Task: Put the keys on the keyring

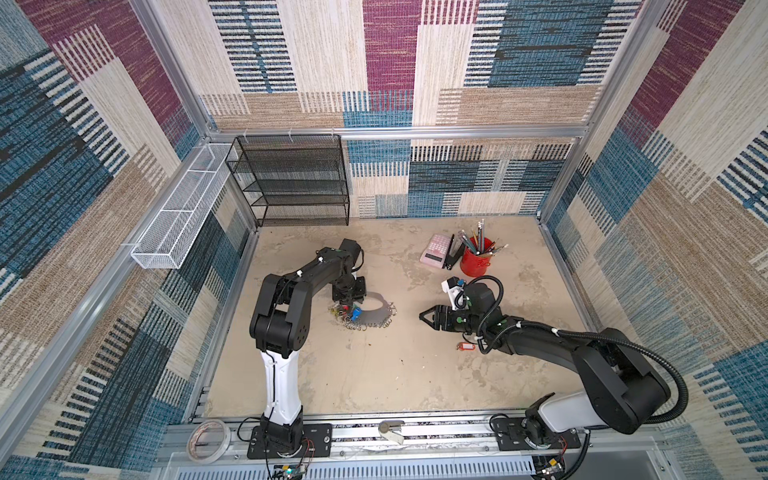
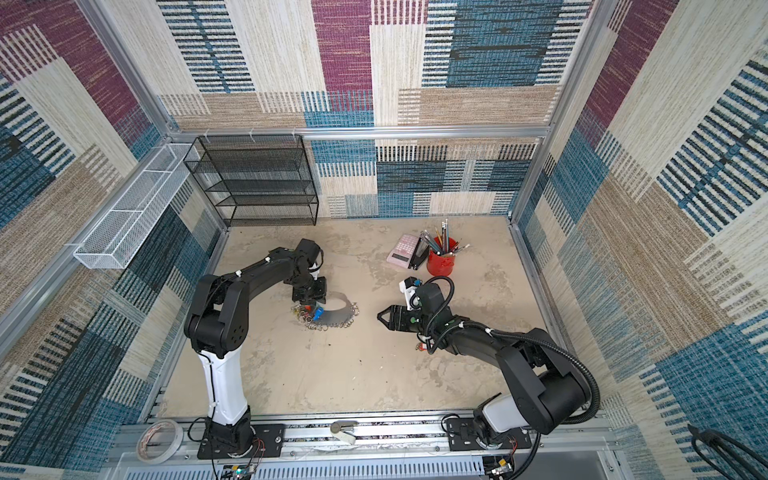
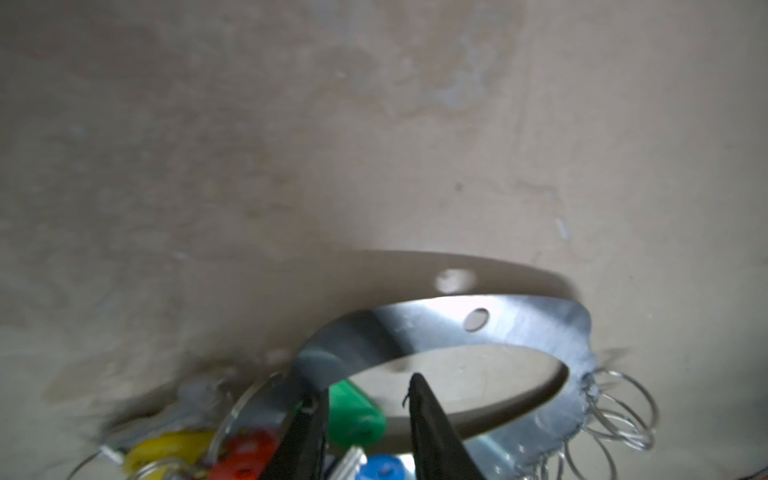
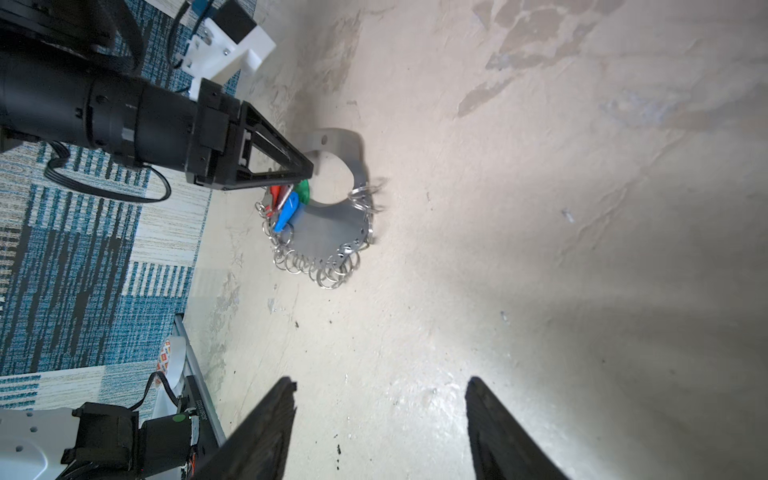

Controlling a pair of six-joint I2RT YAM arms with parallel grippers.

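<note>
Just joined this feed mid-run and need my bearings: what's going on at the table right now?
The left gripper is down at the keyring, its jaws partly apart among the bunched keys with green, blue, red and yellow tags; whether it grips one is unclear. The right gripper hovers to the side, apart from the keyring, jaws open and empty. One red-tagged key lies loose on the table by the right arm, not yet on the keyring.

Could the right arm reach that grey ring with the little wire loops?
Probably yes. The right gripper is open and points at the keyring across bare table; the left gripper sits only at its far side, by the keys.
</note>
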